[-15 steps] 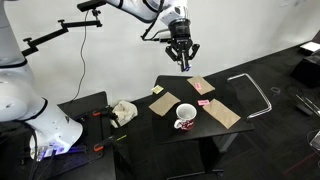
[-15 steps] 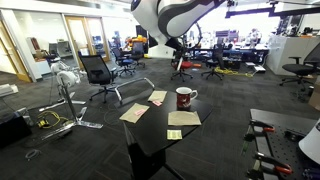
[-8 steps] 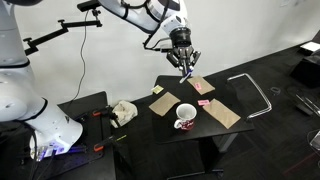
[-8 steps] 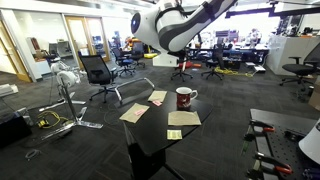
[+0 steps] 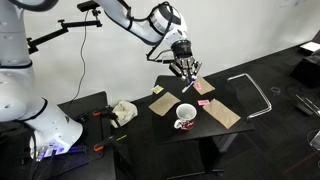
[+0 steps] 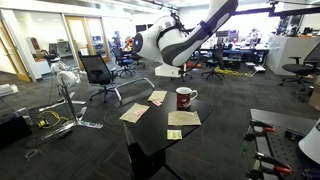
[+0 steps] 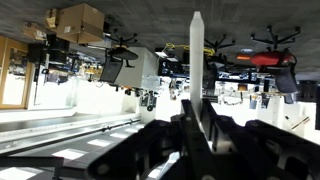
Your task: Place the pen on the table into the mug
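One pen (image 7: 196, 45), slim and whitish, is clamped between the fingers of the gripper (image 7: 198, 118), which are drawn narrow onto it near one end. Most of its length projects free beyond the fingertips in the wrist view. In an exterior view the gripper hangs in the air over the far part of the table (image 5: 203, 131), well apart from the mug (image 5: 186, 117). The mug stands upright toward the nearer edge among tan paper sheets (image 5: 222, 113), with a small pink paper note (image 5: 204, 102) close by. Risks noted: the hold is short on a long shaft, so the pen could pivot or slide between the fingers during travel. The pen looks longer than the mug is tall, so if released off-centre or tilted it could strike the rim, tip the mug, or lever out and roll off the table. Too deep a descent could jam the tip against the mug's floor. The pen's angle is a diagonal downward slant in an exterior view.
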Tool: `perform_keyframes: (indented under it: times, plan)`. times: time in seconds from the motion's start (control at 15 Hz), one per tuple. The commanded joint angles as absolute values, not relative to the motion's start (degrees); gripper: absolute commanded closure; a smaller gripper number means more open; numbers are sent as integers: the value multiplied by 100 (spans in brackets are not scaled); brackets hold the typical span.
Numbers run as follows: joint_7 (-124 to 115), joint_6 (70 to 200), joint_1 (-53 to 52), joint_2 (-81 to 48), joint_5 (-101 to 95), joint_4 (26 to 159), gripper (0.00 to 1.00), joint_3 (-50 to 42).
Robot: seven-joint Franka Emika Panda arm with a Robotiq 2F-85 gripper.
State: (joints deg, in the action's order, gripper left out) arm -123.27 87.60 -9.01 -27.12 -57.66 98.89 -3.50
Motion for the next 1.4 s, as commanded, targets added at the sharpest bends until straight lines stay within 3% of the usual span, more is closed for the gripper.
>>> perform_keyframes:
  times: [0.0,1.33]
  plan:
    - [-12821,8937,-759,-2761,-5863,10032,96,-257]
    - [-13179,9416,-455,-3623,-5786,9890,96,-322]
